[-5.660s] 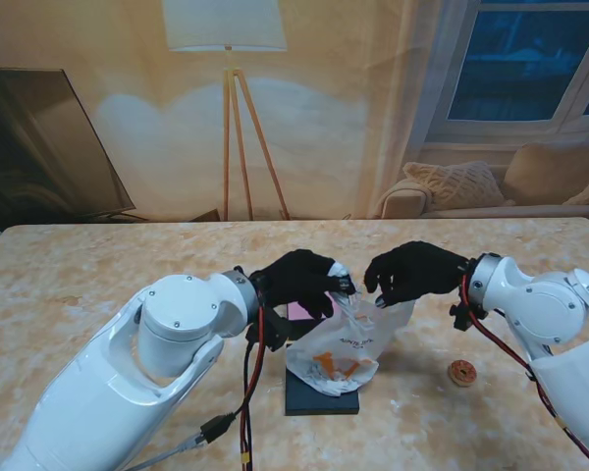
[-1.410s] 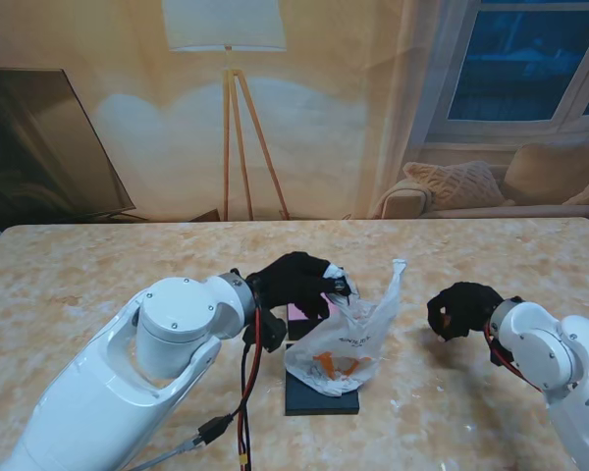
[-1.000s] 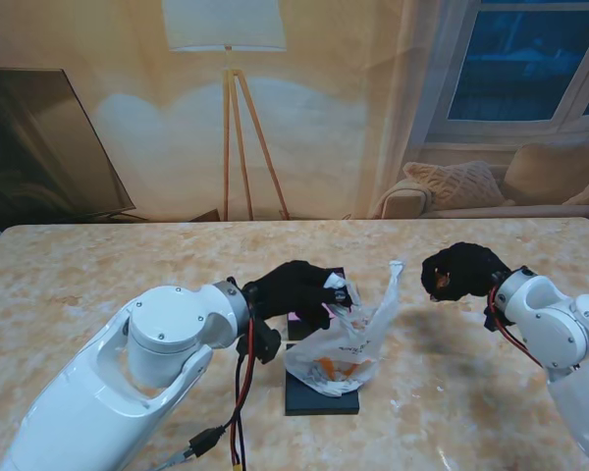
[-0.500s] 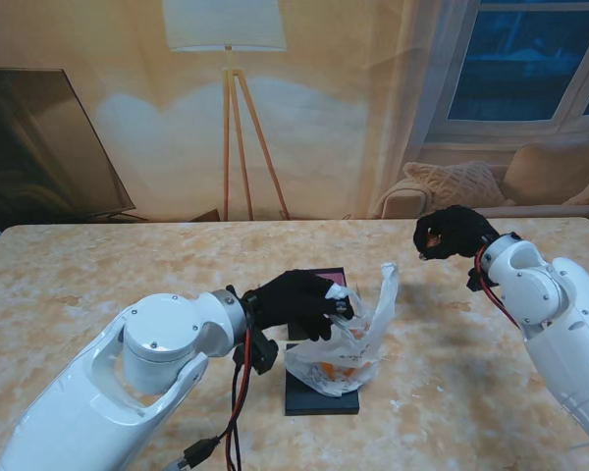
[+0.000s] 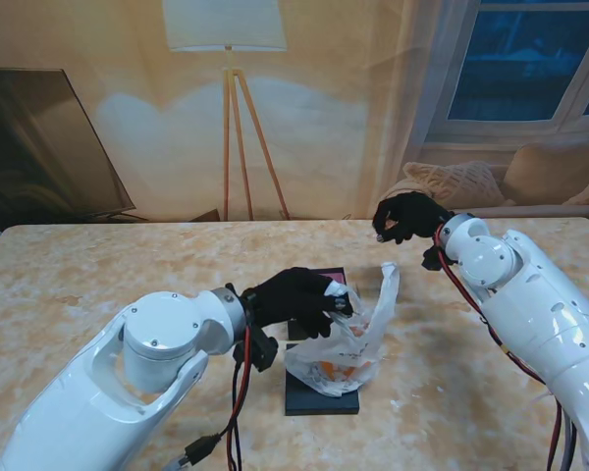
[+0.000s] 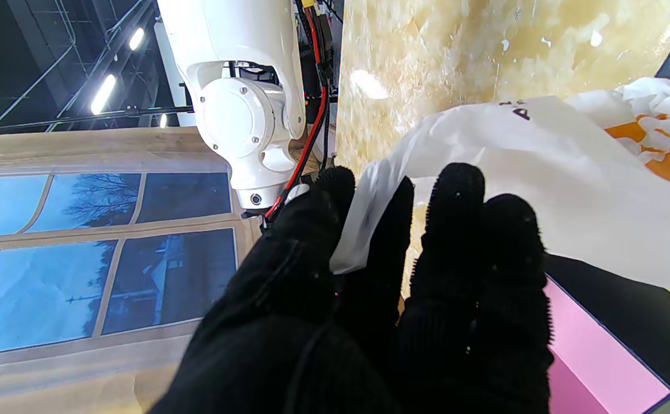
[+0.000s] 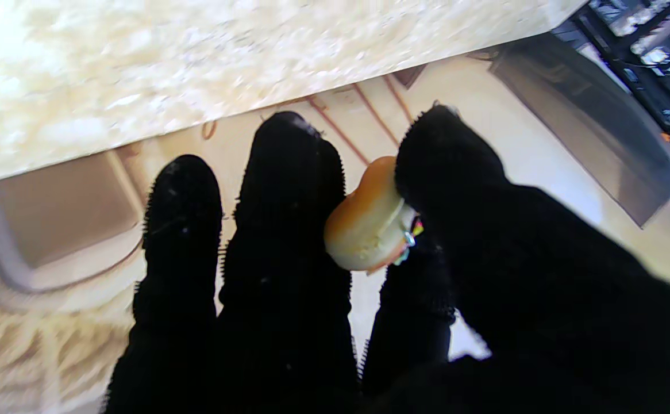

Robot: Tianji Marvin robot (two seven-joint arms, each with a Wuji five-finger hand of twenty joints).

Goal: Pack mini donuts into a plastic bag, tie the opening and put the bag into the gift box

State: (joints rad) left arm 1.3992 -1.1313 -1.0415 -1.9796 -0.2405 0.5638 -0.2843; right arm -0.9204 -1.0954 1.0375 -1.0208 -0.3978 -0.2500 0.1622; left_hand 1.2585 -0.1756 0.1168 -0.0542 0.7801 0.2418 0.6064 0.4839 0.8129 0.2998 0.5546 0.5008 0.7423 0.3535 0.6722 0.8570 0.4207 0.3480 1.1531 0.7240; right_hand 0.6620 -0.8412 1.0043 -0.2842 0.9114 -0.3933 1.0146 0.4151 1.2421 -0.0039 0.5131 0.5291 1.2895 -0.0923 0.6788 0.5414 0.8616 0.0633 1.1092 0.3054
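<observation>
A white plastic bag (image 5: 346, 343) with orange print sags on the dark gift box (image 5: 319, 391), whose pink lining (image 6: 593, 368) shows in the left wrist view. My left hand (image 5: 296, 297) is shut on the bag's (image 6: 542, 190) near rim, pinching it between thumb and fingers (image 6: 455, 230). The bag's far rim stands up loose. My right hand (image 5: 404, 216) is raised high, farther from me than the bag's mouth and to its right, shut on a mini donut (image 7: 369, 221) held between thumb and fingers.
The marbled table (image 5: 98, 275) stretches all round the box. Behind it stand a floor lamp (image 5: 238, 118), a dark screen (image 5: 39, 147) on the left and a sofa with cushions (image 5: 461, 186) on the right.
My right hand picked the donut off the table on the right and has risen and swung left toward the bag. It let go of the bag's far rim earlier. My left hand keeps its hold.
</observation>
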